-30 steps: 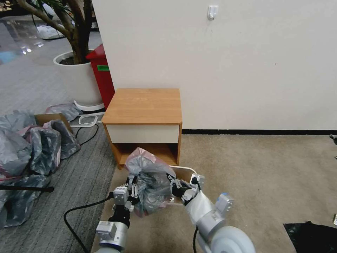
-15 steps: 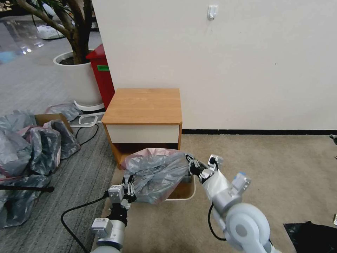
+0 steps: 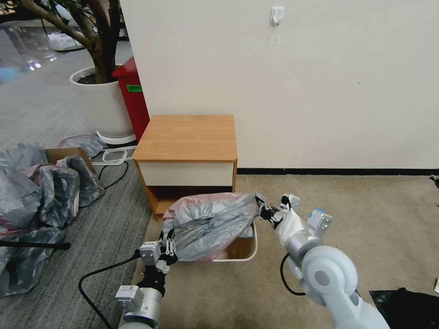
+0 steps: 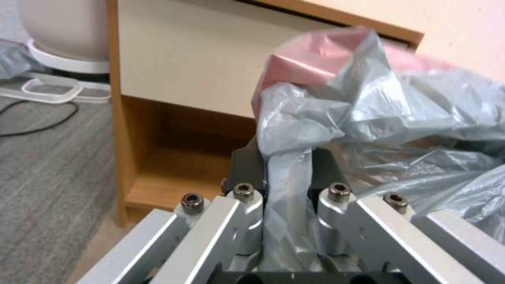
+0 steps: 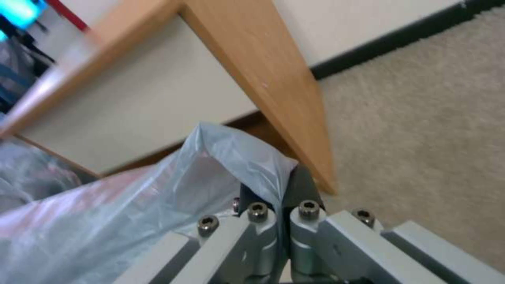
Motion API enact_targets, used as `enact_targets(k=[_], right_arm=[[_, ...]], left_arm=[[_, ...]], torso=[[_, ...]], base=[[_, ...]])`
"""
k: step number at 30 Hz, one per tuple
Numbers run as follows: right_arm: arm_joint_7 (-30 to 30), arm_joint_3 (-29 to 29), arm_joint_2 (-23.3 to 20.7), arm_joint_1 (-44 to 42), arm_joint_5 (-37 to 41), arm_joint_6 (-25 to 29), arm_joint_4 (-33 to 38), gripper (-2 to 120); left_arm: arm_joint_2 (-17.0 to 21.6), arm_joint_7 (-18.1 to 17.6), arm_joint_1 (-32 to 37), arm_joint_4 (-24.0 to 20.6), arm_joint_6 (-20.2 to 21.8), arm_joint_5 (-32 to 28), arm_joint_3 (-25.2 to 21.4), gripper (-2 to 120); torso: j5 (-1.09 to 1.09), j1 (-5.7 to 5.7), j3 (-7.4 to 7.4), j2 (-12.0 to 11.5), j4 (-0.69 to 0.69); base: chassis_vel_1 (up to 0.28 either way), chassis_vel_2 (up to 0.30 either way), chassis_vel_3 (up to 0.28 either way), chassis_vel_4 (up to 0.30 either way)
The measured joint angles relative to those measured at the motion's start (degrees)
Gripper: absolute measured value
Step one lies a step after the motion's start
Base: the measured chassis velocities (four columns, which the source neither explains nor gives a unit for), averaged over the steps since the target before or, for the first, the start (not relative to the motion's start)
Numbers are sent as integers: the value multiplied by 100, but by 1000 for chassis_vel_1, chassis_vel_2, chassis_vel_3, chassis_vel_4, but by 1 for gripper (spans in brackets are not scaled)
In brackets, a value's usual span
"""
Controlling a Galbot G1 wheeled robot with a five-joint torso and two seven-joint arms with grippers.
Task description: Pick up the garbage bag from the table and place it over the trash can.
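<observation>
The crinkled, translucent grey bag with its pink edge hangs stretched above the cream bin; the left end effector and right end effector each pinch a corner, before the wooden worktop.

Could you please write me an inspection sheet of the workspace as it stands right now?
Surface: table top bare; beige carpet in front, grey carpet to the robot's left.
Job's things: garbage bag stretched between both grippers above the trash can, which stands on the floor before the table; bag not yet over the rim.
Clutter: heap of grey bags with a cardboard box on the floor, left.
Grippers: left gripper shut on the bag's near left edge; right gripper shut on its right corner.
Cables: black cable looping in the air by the left arm.
Surroundings: white wall, red bin, white planter with a tree.
</observation>
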Motion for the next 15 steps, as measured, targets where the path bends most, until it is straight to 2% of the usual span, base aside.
enact_targets(k=[7, 15], right_arm=[[-84, 282, -345, 8, 418, -566, -102, 0], [-583, 434, -425, -262, 513, -618, -149, 0]], left_arm=[[-15, 190, -44, -25, 62, -376, -83, 9], [-28, 227, -165, -54, 265, -1162, -163, 9]], torso=[[0, 0, 0, 0, 0], [0, 0, 0, 0, 0]], base=[[0, 0, 0, 0], [0, 0, 0, 0]])
